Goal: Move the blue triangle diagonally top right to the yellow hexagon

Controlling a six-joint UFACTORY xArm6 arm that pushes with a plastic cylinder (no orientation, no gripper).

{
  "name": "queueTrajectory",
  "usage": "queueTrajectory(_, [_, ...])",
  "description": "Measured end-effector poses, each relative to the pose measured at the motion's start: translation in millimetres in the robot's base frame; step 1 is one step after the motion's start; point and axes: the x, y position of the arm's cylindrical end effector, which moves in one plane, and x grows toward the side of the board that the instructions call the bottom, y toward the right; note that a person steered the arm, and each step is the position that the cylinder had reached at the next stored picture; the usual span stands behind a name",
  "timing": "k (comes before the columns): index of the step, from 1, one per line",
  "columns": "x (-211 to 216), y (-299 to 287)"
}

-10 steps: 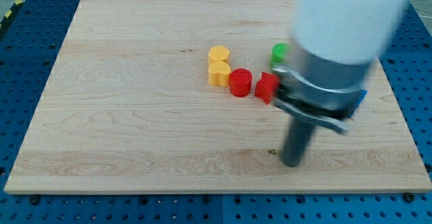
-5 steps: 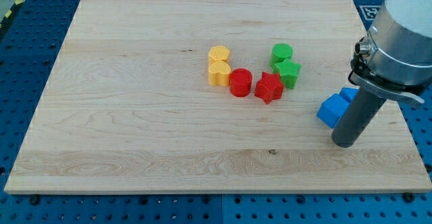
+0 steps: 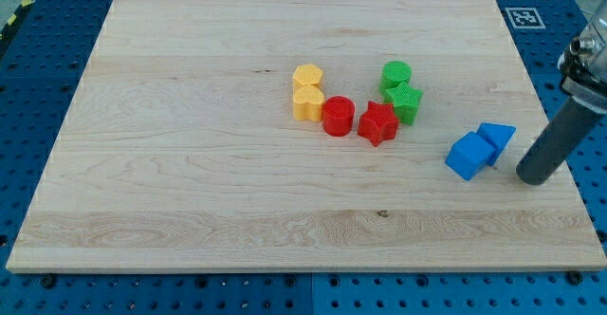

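Note:
The blue triangle (image 3: 498,138) lies near the board's right edge, touching a blue cube (image 3: 469,156) on its lower left. My tip (image 3: 533,176) stands just to the right of and slightly below the triangle, apart from it. Two yellow blocks sit near the middle: the upper one (image 3: 307,75) and the lower one (image 3: 307,101) touch each other; which is the hexagon I cannot tell for sure.
A red cylinder (image 3: 338,116) and a red star (image 3: 377,122) sit right of the yellow pair. A green cylinder (image 3: 396,74) and a green star (image 3: 405,101) stand above the red star. The wooden board (image 3: 190,182) rests on a blue perforated table.
The rod has moved from the board's lower middle to the right, past the blue blocks, and now stands at the board's right edge. The blocks have not moved.

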Motion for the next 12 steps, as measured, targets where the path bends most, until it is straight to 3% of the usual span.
queueTrajectory(3, [7.9,-24.0])
queueTrajectory(7, [-41.1,-32.3])
queueTrajectory(12, [-152.6,-25.5])
